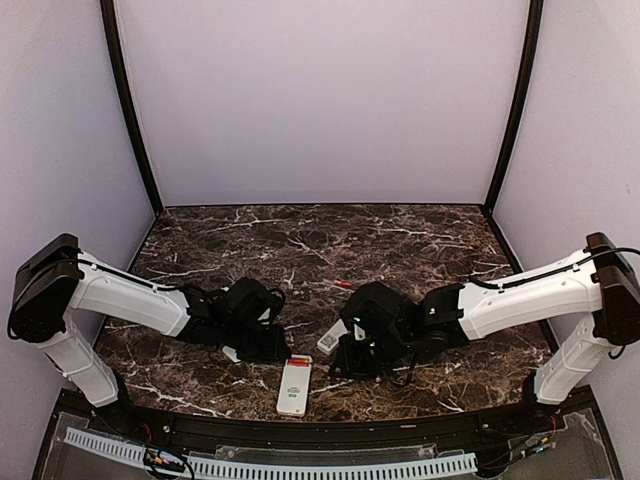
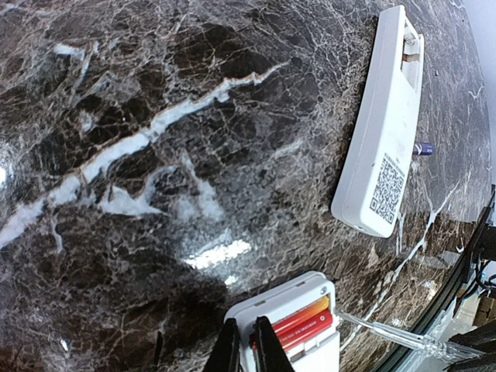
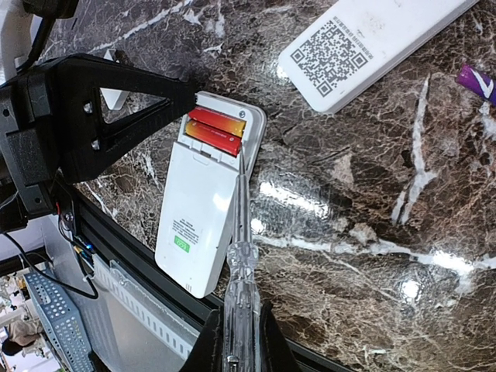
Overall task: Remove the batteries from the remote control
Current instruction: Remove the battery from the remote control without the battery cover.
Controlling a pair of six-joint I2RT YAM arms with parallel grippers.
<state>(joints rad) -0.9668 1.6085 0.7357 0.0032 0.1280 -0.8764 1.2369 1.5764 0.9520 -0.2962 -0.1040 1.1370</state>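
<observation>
Two red cylindrical batteries (image 3: 215, 129) in white plastic remote (image 3: 198, 225): light, slick, rigid; I'd lever one end. Right gripper (image 3: 239, 337) clamps clear-handled screwdriver (image 3: 239, 279); left gripper (image 2: 246, 349) closed against remote.

A: QR code (image 3: 333, 48) in view, black on white, printed on the back of the second remote (image 3: 387, 31)!
B: And on the open remote (image 3: 198, 225), a small green badge (image 3: 182, 245) sits low on its back, with fine print (image 3: 187, 228) just above it.
A: That print's too small to read.
</observation>
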